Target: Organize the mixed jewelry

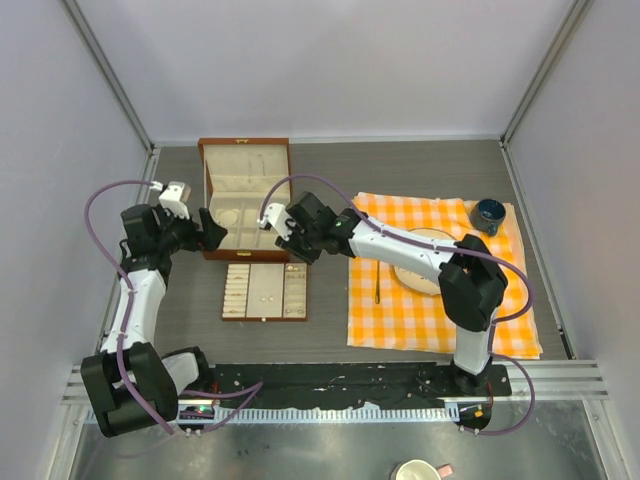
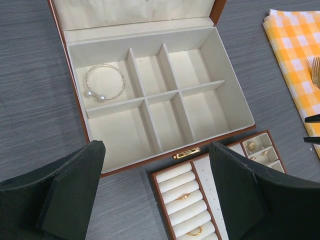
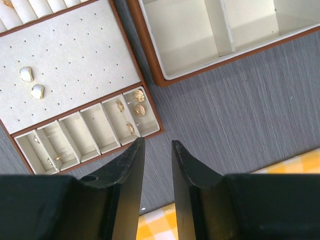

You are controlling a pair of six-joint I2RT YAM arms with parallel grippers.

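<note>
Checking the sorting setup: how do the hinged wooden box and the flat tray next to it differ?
The box is deep, with six large compartments; the tray is shallow, with ring rolls, a pinhole panel and small slots. The box holds only the silver bracelet; the tray holds gold rings, pearl-like studs and gold studs. Both are brown-rimmed and cream-lined.

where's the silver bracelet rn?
Left wrist view: the silver bracelet lies flat in the far-left compartment of the open wooden box, in the row next to the raised lid.
</note>
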